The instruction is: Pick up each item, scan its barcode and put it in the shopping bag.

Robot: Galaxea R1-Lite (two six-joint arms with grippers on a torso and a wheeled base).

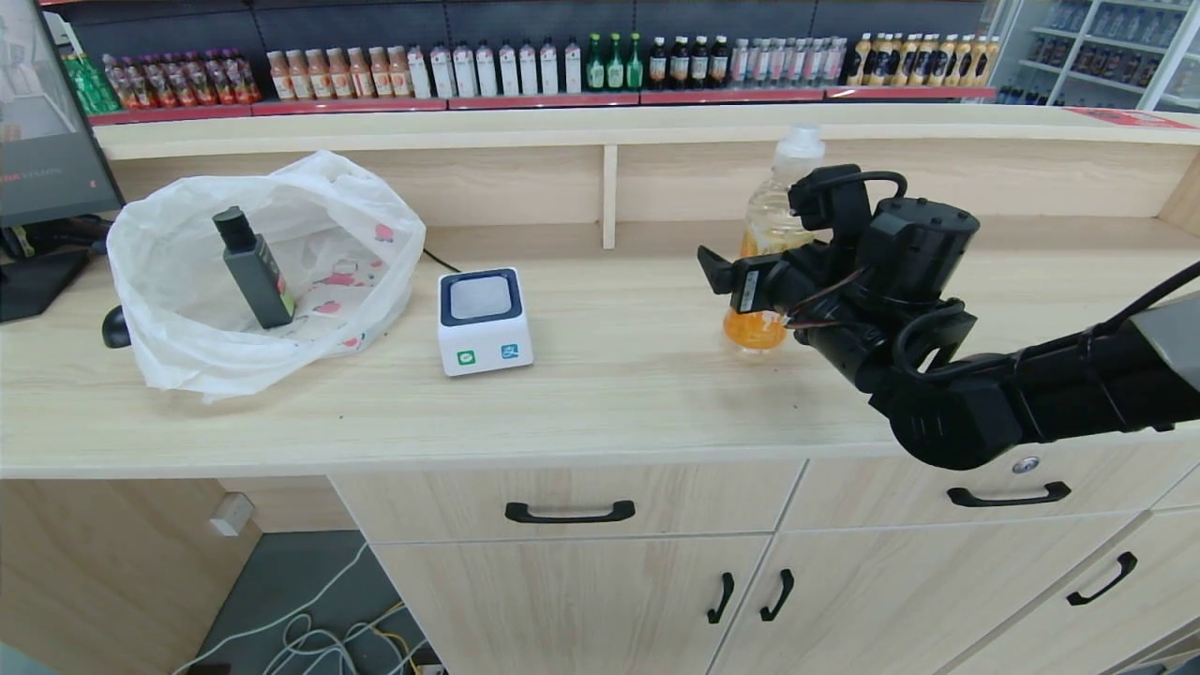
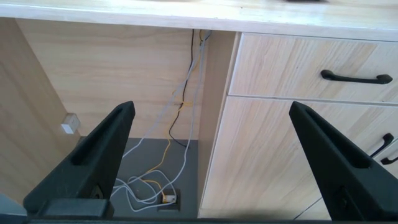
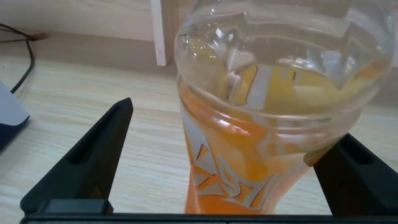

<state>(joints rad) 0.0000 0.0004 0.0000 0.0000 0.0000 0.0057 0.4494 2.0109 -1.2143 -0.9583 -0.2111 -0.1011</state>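
Pale wood counter (image 1: 609, 394) runs right across in front of you, and a shelf of drink bottles (image 1: 525, 66) lines the far wall. At the far left a dark monitor (image 1: 47, 131) is cut off by the frame edge, so you only get part of it. Your left gripper (image 2: 211, 112) is out in front of the counter with its jaws spread wide. It faces the open bay under the counter, where loose cables (image 2: 155, 186) lie on the floor beside a drawer front (image 2: 311, 68).

Up on the counter's left part sits the white shopping bag (image 1: 178, 356), mouth open. A dark bottle (image 1: 255, 272) with a black cap leans inside it. A small dark round thing (image 1: 114, 326) pokes out at the bag's left side, and you can't tell what it is.

Just right of the bag, not touching it, is the white box scanner (image 1: 483, 321).

Well to the right, the orange drink bottle (image 1: 771, 202) stands upright on the counter, its lower half mostly hidden by your right gripper (image 1: 750, 281). That gripper is parted around the bottle, not clamped. In the right wrist view one finger (image 3: 93, 162) stands off the bottle's side with counter showing between. The other finger is mostly hidden behind the bottle, so contact there is unclear.
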